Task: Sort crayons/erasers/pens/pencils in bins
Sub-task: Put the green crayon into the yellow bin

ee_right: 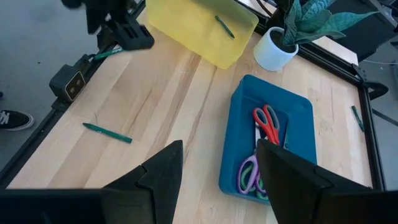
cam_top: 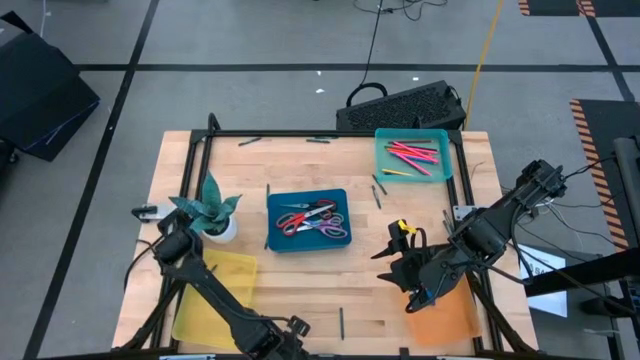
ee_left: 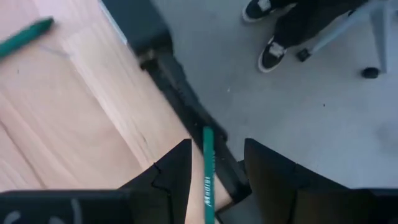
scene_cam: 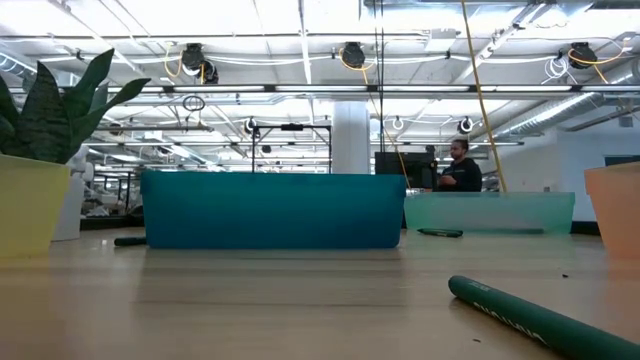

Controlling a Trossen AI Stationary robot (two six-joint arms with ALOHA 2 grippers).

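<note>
Green pencil (ee_left: 207,171) lies below the left gripper (ee_left: 214,180) beside the yellow bin (cam_top: 215,295); the right gripper (ee_right: 217,180), fingers apart, hangs near the orange bin (cam_top: 445,318).

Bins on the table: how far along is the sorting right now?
Partly done. The teal bin holds red and pink sticks, the blue bin holds scissors, and the yellow bin has one green stick. The left gripper is open above a green pencil at the table's near edge. The right gripper is open, empty. Several loose sticks remain, including one.
</note>
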